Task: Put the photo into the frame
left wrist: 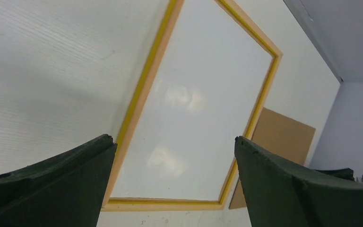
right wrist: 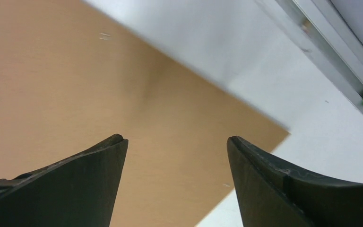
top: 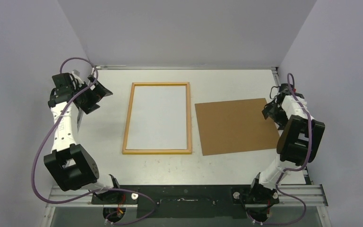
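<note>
Two flat pieces matter here, and one seems to sit inside the other. The photo point(top: 158, 117) appears as a plain white sheet filling the opening of the frame point(top: 128, 118). From the left wrist view it carries a soft sheen, so we cannot rule out that this is glazing and not the print's back.

We judge the print to be very light, thin, bendy and rather slick. Lying flush, it offers no edge to pinch, so a corner would have to be lifted or slid free first, and a hard squeeze could crease it. The frame looks stiff and light. Its narrow rails are the natural place to take hold, best near a corner.

The frame lies flat with its pale wooden side up, in the middle of the table point(top: 170, 165). It holds only that white sheet. Just to its right, apart from it, lies a brown backing board point(top: 236, 125), flat and bare.

The left gripper point(left wrist: 172, 138) hangs off the frame's left side, jaws spread wide and empty. The right gripper point(right wrist: 176, 138) hovers over the board's right edge, jaws also parted and gripping nothing.
</note>
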Tool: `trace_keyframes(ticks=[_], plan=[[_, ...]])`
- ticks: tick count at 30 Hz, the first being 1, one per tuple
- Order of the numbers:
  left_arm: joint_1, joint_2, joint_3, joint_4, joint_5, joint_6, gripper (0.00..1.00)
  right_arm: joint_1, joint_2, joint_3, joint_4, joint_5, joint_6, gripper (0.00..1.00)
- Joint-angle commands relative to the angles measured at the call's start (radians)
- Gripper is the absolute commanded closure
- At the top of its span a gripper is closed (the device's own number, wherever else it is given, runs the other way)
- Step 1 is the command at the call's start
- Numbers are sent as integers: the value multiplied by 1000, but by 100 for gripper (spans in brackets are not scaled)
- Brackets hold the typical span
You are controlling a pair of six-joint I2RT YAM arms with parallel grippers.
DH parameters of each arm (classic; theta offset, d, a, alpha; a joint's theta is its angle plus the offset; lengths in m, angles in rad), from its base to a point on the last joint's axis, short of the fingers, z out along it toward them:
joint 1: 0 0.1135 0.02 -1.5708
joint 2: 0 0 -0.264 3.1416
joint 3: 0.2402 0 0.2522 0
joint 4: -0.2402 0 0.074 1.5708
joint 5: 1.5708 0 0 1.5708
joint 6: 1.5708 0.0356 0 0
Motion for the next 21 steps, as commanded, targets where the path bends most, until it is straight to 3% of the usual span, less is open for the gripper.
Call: trace_keyframes(ticks=[1, 5, 12, 21], plan=[[-127, 9, -11, 109, 187, -25, 5, -62, -99, -95, 49, 12, -16, 19], [-314, 49, -10, 152, 205, -41, 7, -165, -111, -147, 94, 4, -50, 17], [-697, 141, -1, 248, 217, -39, 10, -206, -23, -113, 112, -39, -129, 16], [-978, 321, 119, 210, 189, 17, 11, -249, -2, -164, 231, -162, -144, 16]])
